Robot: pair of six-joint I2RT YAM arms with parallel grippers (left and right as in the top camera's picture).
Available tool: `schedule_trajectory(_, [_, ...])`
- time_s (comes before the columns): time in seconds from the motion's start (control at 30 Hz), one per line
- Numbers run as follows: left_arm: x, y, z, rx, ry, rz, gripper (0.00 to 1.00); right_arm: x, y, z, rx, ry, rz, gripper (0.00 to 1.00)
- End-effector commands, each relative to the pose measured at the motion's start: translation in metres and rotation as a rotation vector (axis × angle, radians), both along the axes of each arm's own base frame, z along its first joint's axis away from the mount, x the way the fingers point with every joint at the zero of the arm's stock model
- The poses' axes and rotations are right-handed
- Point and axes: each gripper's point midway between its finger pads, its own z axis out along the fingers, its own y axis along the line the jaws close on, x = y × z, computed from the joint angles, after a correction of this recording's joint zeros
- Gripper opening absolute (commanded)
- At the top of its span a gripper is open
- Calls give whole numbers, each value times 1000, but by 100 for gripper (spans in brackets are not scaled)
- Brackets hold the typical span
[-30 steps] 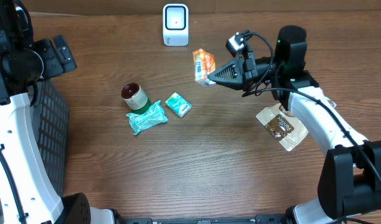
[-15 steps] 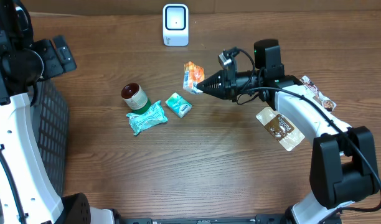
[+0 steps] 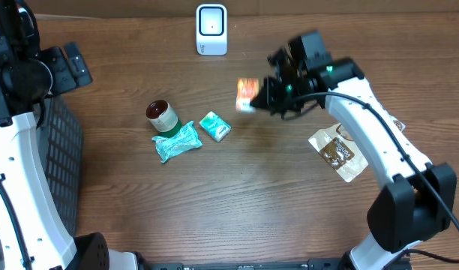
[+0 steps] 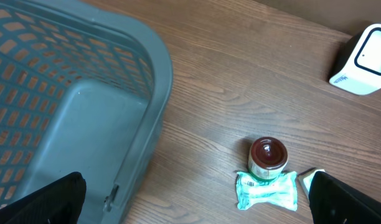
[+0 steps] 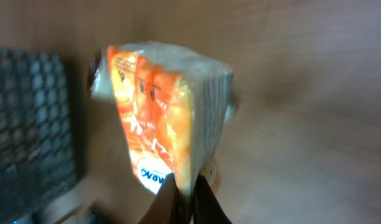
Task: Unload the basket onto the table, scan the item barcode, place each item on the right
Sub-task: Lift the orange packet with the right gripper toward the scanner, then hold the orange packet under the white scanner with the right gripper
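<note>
the right gripper (image 5: 184, 191) has its two fingers (image 5: 165, 205) drawn tight together, pinching the lower edge of the orange packet (image 5: 165, 106). in the right wrist view the packet rises from the fingertips, with orange and white print on its broad face and a clear plastic end turned to the right. the print is too blurred to read, and i cannot tell where the barcode sits. from overhead the right gripper (image 3: 259, 96) points left with the orange packet (image 3: 247, 91) at its tip, smeared by blur. it is over the table (image 3: 237, 202), on the near right of the scanner (image 3: 211, 30) and apart from it. the scanner is a small white box with a dark-rimmed pale window, standing at the far edge.

the left gripper (image 4: 197, 193) is spread as wide as it goes. its fingers (image 4: 50, 199) sit at the bottom corners of the left wrist view with nothing between them. below it is the rim of a grey basket (image 4: 147, 81), at the left side of the table.

left of the orange packet a small green packet (image 3: 214, 126) lies flat. just beside that is a crumpled green wrapper (image 3: 177, 142), and right against the wrapper's far edge stands a jar (image 3: 161, 114) with a dark red lid, upright. a brown bag (image 3: 339, 153) lies on the right side of the table, partly under the right arm.
</note>
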Motion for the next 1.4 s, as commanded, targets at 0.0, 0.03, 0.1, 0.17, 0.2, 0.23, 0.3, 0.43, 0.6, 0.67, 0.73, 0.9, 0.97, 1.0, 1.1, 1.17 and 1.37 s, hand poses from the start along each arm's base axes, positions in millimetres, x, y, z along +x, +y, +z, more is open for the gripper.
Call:
schedule_trajectory(0.0, [0, 2, 0, 18, 4, -8, 99, 53, -12, 64, -270, -350, -119, 4])
schedule_trajectory(0.03, [0, 2, 0, 18, 4, -8, 100, 62, -11, 75, -296, -397, -137, 4])
schedule_trajectory(0.1, [0, 2, 0, 18, 5, -8, 100, 79, -6, 92, -356, -490, -147, 4])
schedule_trajectory(0.17, [0, 2, 0, 18, 4, -8, 100, 98, -3, 98, -442, -573, -141, 4])
schedule_trajectory(0.2, [0, 2, 0, 18, 4, -8, 100, 110, -2, 97, -500, -620, -140, 4])
schedule_trajectory(0.23, [0, 2, 0, 18, 5, -8, 100, 121, -2, 94, -560, -663, -143, 4])
schedule_trajectory(0.3, [0, 2, 0, 18, 4, -8, 100, 144, -4, 86, -677, -744, -149, 4])
schedule_trajectory(0.43, [0, 2, 0, 18, 5, -8, 100, 187, 17, 69, -811, -916, -56, 4])
schedule_trajectory(0.6, [0, 2, 0, 18, 4, -8, 100, 227, 36, 49, -937, -1093, 38, 4])
schedule_trajectory(0.67, [0, 2, 0, 18, 4, -8, 99, 238, 42, 38, -971, -1136, 66, 4])
schedule_trajectory(0.73, [0, 2, 0, 18, 4, -8, 100, 246, 47, 23, -1006, -1166, 103, 4])
schedule_trajectory(0.9, [0, 2, 0, 18, 4, -8, 100, 258, 59, -15, -1088, -1213, 239, 4])
schedule_trajectory(0.97, [0, 2, 0, 18, 4, -8, 100, 261, 61, -31, -1143, -1218, 303, 4])
schedule_trajectory(1.0, [0, 2, 0, 18, 4, -8, 100, 261, 61, -36, -1161, -1215, 329, 4])
schedule_trajectory(1.1, [0, 2, 0, 18, 4, -8, 100, 261, 61, -43, -1169, -1209, 345, 4])
schedule_trajectory(1.17, [0, 2, 0, 18, 5, -8, 99, 261, 61, -42, -1170, -1210, 345, 4])
schedule_trajectory(1.37, [0, 2, 0, 18, 4, -8, 100, 259, 60, -48, -1176, -1187, 367, 4])
